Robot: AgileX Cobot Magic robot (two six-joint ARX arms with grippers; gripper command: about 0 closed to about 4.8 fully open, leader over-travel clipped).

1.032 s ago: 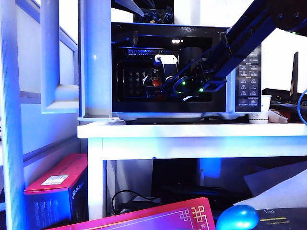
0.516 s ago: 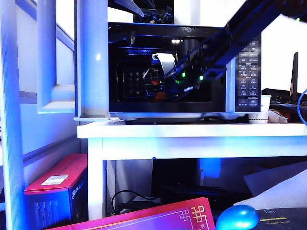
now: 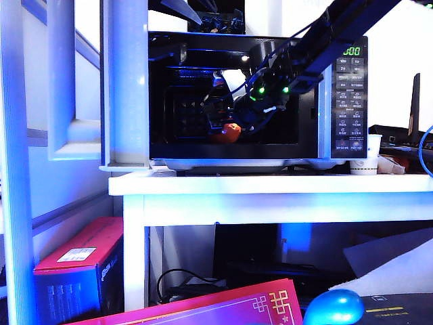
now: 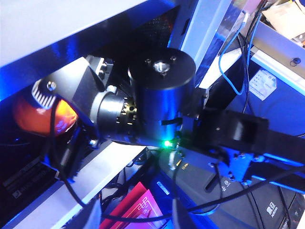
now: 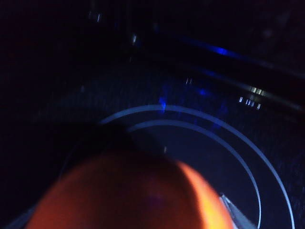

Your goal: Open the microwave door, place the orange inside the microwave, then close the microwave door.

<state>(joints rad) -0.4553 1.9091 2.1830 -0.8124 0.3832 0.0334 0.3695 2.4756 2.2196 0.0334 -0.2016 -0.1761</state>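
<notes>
The left pincer can be seen at the bottom edge of the left wrist view, and it is spread. On the left, the microwave door (image 3: 126, 81) hangs wide open, out past the left edge of the white bench (image 3: 270, 184). The black microwave (image 3: 342, 95) stands on that bench. Inside, near the middle of its floor, is the orange (image 3: 232, 133). The right pincer (image 3: 230, 124) reaches in from the upper right, spread wide, with the orange low between its fingertips (image 5: 228, 204). I cannot tell if they touch it. On the right, green numbers (image 3: 351, 51) glow above the buttons.
</notes>
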